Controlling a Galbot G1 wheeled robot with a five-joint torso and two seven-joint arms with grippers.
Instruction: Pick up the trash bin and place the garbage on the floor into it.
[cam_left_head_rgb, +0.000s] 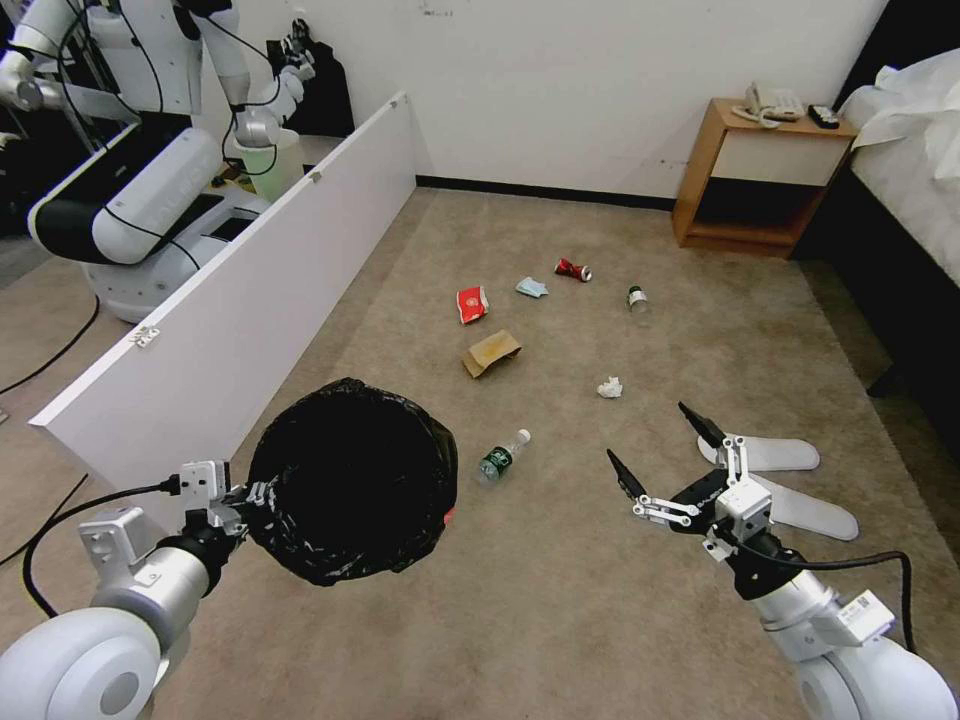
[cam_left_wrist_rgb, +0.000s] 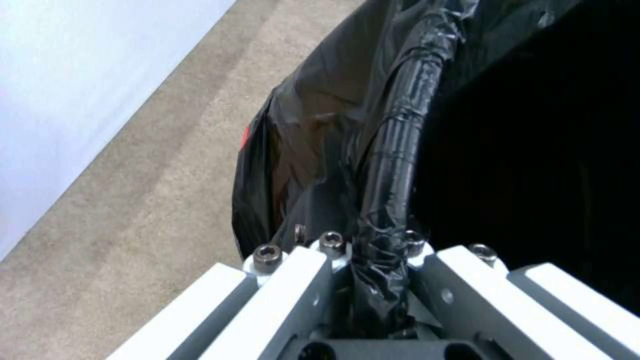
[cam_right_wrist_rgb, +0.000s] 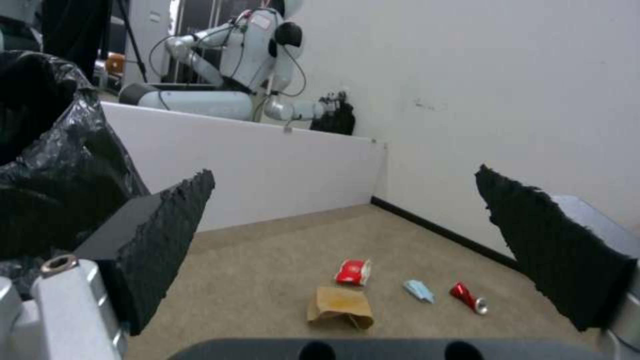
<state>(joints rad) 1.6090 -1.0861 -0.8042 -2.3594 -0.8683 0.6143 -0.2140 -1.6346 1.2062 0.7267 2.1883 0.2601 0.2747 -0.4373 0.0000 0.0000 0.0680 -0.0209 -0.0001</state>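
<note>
The left gripper (cam_left_head_rgb: 240, 500) pinches the rim of the trash bin (cam_left_head_rgb: 352, 480), held above the floor (cam_left_head_rgb: 560, 600). The right gripper (cam_left_head_rgb: 660, 450), spread wide, hovers to the right of the clear bottle (cam_left_head_rgb: 502, 456), which lies between them, angled away.

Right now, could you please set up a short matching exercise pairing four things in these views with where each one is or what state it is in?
Things:
1. trash bin
2. crushed red can
3. white slippers
4. right end effector

Places or states:
A. on the carpet just beyond the right arm's wrist
B. open, holding nothing, above the carpet
C. gripped at its bagged rim by the left end effector
D. lying near the far wall, beside the light-blue face mask

Pairs: 1-C, 2-D, 3-A, 4-B
</note>
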